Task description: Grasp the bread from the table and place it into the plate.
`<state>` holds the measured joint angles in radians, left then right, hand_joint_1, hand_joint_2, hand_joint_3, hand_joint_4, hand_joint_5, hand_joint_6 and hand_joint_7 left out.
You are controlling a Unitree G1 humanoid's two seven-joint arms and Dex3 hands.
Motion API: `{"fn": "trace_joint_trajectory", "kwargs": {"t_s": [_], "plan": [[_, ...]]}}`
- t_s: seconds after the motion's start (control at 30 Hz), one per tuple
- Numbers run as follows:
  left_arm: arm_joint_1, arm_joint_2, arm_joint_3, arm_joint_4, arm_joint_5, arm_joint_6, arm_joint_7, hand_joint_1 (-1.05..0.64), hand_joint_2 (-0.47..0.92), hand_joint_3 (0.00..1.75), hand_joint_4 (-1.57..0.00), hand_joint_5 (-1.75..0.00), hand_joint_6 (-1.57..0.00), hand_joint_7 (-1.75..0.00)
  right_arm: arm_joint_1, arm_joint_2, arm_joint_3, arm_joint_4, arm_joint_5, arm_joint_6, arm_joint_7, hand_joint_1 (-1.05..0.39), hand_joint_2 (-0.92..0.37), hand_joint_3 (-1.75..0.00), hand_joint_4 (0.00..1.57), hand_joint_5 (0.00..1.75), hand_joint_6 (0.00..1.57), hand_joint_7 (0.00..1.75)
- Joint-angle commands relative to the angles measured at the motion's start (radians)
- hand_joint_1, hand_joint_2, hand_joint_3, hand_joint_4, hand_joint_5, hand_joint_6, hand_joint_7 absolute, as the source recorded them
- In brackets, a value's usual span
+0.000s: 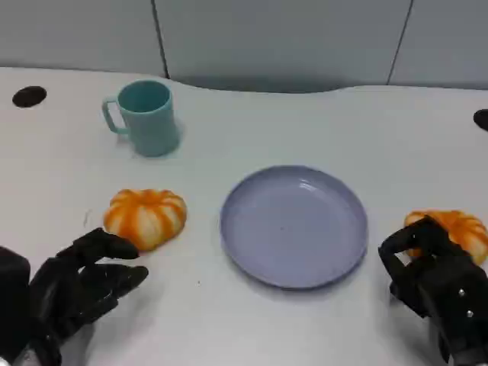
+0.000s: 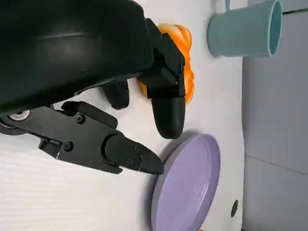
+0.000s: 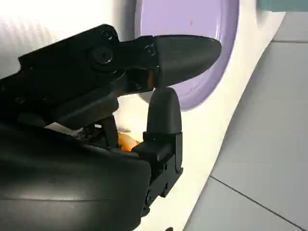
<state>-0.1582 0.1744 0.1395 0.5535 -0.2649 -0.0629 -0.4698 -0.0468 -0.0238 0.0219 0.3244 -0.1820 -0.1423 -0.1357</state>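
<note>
Two breads (image 1: 146,217) (image 1: 455,232), one plate (image 1: 294,226), one mug (image 1: 144,117)

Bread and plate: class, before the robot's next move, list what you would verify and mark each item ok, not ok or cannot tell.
1. Plate free of objects: ok.
2. Left bread lying on the table, within reach of the left hand: ok.
3. Left hand holding nothing, fingers apart: ok.
4. Right hand has a firm hold on the right bread: cannot tell; its fingers are at the near side.
5. Mug clear of the path from either bread to the plate: ok.
</note>
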Motion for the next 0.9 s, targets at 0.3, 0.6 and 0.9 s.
{"fn": "trace_joint_trajectory", "kwargs": {"t_s": [0.3, 0.6, 0.9], "plan": [[0.024, 0.006, -0.004, 0.017, 0.012, 0.042, 0.004, -0.34, 0.91, 0.01, -0.50, -1.72, -0.47, -1.50, 0.018, -0.005, -0.006, -0.044, 0.009, 0.035, -0.001, -0.20, -0.92, -0.38, 0.60, 1.75, 0.39, 1.62], [0.023, 0.005, -0.007, 0.021, 0.022, 0.031, 0.010, -0.34, 0.91, 0.00, -0.51, -1.71, -0.48, -1.49, 0.013, -0.012, -0.007, -0.024, 0.004, 0.018, -0.001, -0.22, -0.92, -0.38, 0.61, 1.75, 0.39, 1.63], [0.024, 0.011, -0.004, 0.026, 0.039, -0.015, 0.017, -0.34, 0.90, 0.00, -0.51, -1.69, -0.48, -1.47, 0.012, -0.001, -0.002, -0.022, 0.003, 0.015, -0.008, -0.21, -0.92, -0.38, 0.61, 1.75, 0.39, 1.62]]}}
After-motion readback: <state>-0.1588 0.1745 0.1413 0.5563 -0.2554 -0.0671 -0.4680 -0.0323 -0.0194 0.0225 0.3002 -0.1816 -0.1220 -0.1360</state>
